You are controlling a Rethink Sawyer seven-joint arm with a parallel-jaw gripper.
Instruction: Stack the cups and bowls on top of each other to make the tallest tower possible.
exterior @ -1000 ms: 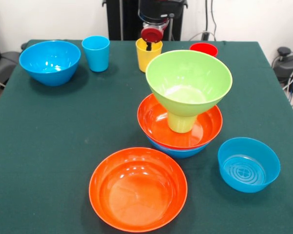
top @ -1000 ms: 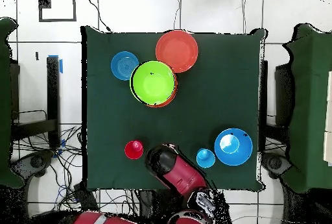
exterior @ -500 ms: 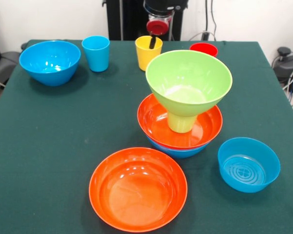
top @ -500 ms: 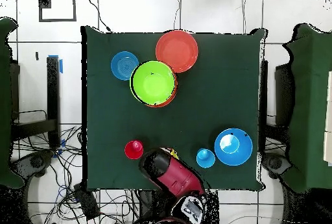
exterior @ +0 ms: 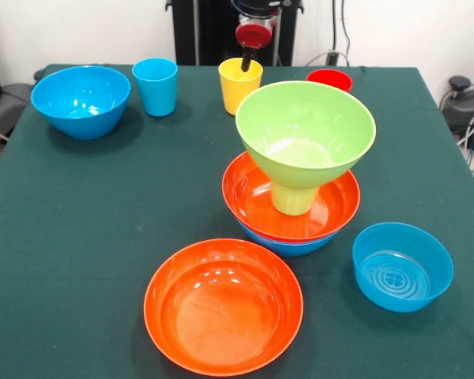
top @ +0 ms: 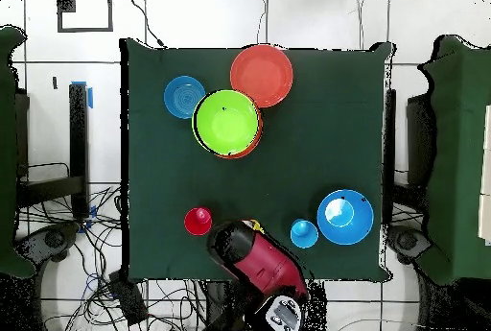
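The tower stands mid-table: a blue bowl [exterior: 288, 245] at the bottom, an orange bowl [exterior: 257, 197] in it, an upside-down yellow cup [exterior: 294, 197], and the lime green bowl [exterior: 305, 130] on top. From overhead only the green bowl [top: 226, 123] and the orange bowl's edge show. My gripper [exterior: 246, 60] hangs at the table's far edge, its tip at the rim of the upright yellow cup [exterior: 240, 87]. The arm [top: 254, 260] hides most of that cup from overhead. The blue cup [exterior: 155, 85] and the red cup [exterior: 329, 79] stand on either side of the yellow cup.
A deep blue bowl [exterior: 80, 100] sits far left. A wide orange bowl [exterior: 223, 305] sits at the near edge, and a smaller blue bowl [exterior: 402, 266] is near right. Overhead these are the blue bowl [top: 344, 216], the orange bowl [top: 261, 75] and the small bowl [top: 183, 96].
My gripper has risen at the yellow cup, from just inside it to its rim. The cup has shifted slightly. Nothing else has moved.
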